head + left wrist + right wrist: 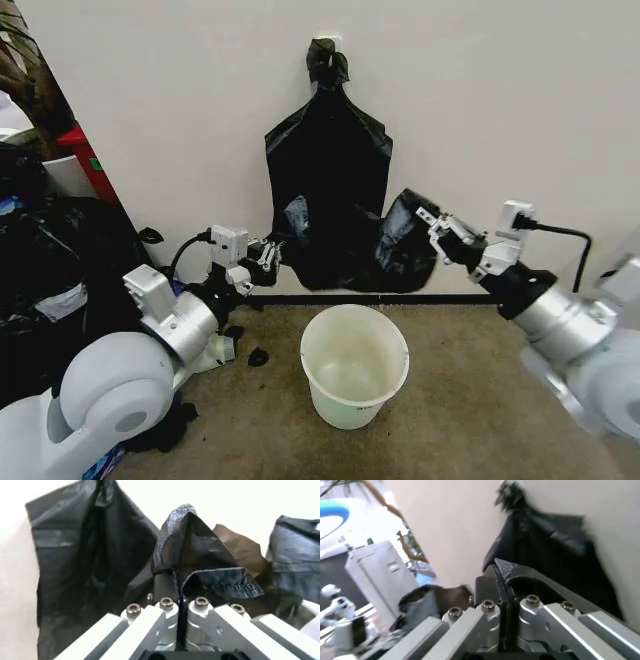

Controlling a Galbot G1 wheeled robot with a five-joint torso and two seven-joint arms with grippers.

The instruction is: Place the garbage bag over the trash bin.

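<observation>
The trash bin [312, 375], a round white bucket, stands open on the carpet between my two arms. Above and behind it the garbage bag [400, 250], thin glossy black film, hangs stretched between both grippers in front of the wall. My left gripper [270, 255] is shut on the bag's left edge, up and to the left of the bin's rim. My right gripper [432, 226] is shut on the bag's right edge, up and to the right of the bin. In the left wrist view the film [200, 555] rises pinched from the closed jaws. The right wrist view shows the film [506, 572] clamped likewise.
A flat black bag with a knotted top [328, 140] hangs on the wall right behind the held bag. A large heap of black bags [50, 270] fills the left side, with a red box [88, 160] behind it. Small black scraps [258, 356] lie left of the bin.
</observation>
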